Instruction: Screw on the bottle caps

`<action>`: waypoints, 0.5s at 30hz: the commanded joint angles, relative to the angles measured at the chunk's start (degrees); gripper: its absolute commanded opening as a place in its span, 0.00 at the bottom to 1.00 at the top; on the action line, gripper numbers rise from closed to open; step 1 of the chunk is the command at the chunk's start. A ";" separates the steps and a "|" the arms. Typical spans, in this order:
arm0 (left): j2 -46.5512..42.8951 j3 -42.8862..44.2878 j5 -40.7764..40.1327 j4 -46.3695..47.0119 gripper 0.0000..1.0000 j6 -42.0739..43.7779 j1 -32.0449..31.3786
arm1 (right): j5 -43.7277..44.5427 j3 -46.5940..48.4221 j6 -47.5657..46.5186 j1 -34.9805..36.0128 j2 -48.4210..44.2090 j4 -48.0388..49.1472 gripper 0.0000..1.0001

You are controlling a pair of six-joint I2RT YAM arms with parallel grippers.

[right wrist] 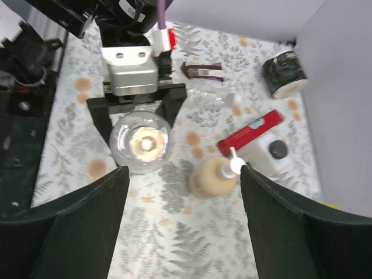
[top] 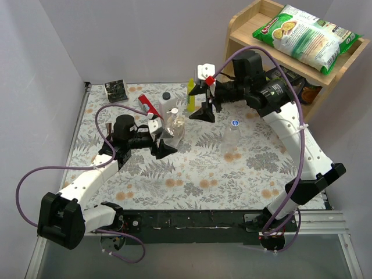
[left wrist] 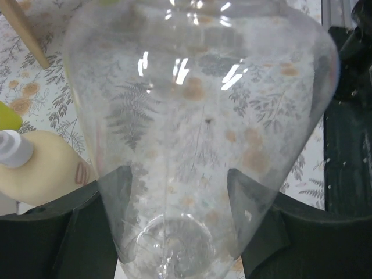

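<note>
Left gripper (top: 165, 138) — clamped on the body of a clear bottle (top: 175, 125), which is held up left of centre above the floral table (top: 192, 186). A beige pump bottle (right wrist: 214, 177) is just beside it on its far side.
Right gripper (top: 206, 104) — jaws spread with nothing between them, far of centre.
Second clear bottle (top: 233, 138), blue cap (top: 235, 123) on its neck — stands right of centre, apart from both grippers.

A clear bottle (left wrist: 197, 145) is filling the left wrist view, its far end running off the top edge, while a beige pump bottle (left wrist: 46, 168) is being cropped by the left border. Overhead, a snack bag (top: 302, 32) is showing print too small to read.
</note>
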 commanded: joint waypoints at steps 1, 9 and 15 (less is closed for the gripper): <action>-0.15 5.23 2.91 -23.97 0.00 28.85 -0.01 | 0.02 9.38 -20.37 0.51 3.44 -15.53 0.86; 1.08 7.96 2.73 -27.78 0.00 32.59 -0.10 | 3.36 6.41 -37.36 8.24 3.63 -25.84 0.89; 0.91 8.31 2.82 -27.86 0.00 32.94 -0.19 | 4.06 2.27 -38.59 11.32 2.83 -24.16 0.85</action>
